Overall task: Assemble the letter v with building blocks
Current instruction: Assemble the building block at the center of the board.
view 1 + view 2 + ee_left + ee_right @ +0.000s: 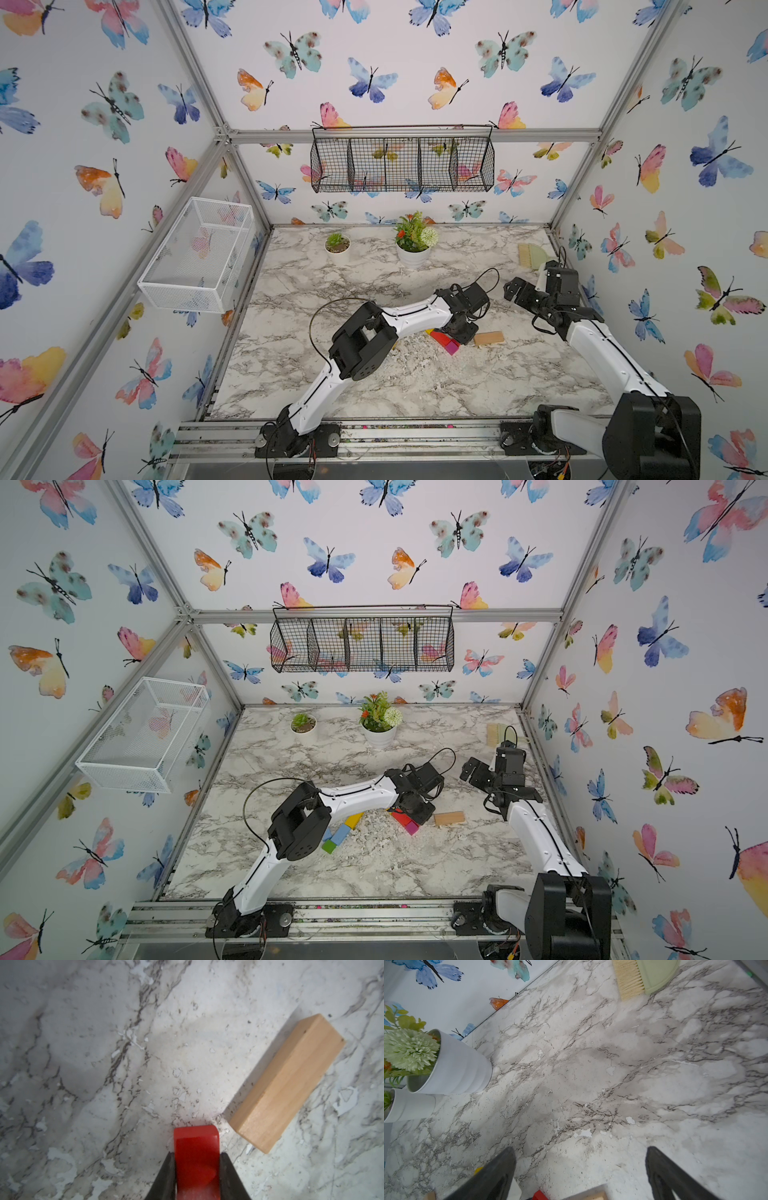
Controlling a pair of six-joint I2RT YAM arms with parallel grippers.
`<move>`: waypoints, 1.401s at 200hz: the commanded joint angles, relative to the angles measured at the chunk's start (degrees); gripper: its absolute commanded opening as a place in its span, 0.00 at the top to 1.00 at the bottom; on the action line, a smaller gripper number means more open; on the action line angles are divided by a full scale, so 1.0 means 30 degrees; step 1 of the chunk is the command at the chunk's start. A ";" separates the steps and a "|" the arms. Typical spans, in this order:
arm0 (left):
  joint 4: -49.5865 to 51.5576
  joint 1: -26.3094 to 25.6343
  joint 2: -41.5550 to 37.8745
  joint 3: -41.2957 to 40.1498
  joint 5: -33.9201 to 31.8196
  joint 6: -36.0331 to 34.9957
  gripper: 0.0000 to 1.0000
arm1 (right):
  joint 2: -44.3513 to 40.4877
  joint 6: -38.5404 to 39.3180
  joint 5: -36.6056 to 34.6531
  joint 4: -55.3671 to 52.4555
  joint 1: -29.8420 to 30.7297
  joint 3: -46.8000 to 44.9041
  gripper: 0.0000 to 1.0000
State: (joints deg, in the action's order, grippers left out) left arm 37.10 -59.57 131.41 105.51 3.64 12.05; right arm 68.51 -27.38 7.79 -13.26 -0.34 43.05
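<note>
**Surface check: materials**

I'm seeing the tabletop [83,1053] carrying a marble-print film, matt and flaking off in small white chips. The tan block [291,1084] is showing bare wood grain, matt. The red block [196,1147] is shining with glossy paint. The brush [629,980] is showing straw-like bristles and a pale green plastic back. The wire basket [401,164] is looking like black metal mesh.

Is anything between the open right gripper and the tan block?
Nothing visible does. Bare table lies between the right gripper and the tan block. The left gripper, shut on a red block, sits close beside it.
</note>
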 commanded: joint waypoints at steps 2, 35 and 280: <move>0.0640 -0.0153 -0.0475 -0.0317 -0.0158 0.0168 0.74 | 0.0103 0.0199 0.0017 -0.0225 -0.0048 -0.0228 0.01; 0.0660 -0.0167 -0.0449 -0.0337 -0.0162 0.0197 0.71 | 0.0096 0.0241 0.0023 -0.0205 -0.0062 -0.0272 0.01; 0.0885 0.0368 -0.4250 0.0401 -0.3487 -0.2192 0.15 | -0.0796 0.0336 -0.0653 -0.0483 -0.0063 -0.0191 0.01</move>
State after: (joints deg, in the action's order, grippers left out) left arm 40.91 -59.18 123.28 108.14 -8.49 9.17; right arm 68.27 -26.96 7.55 -13.34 -0.34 42.68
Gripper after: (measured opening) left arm 0.841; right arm 0.991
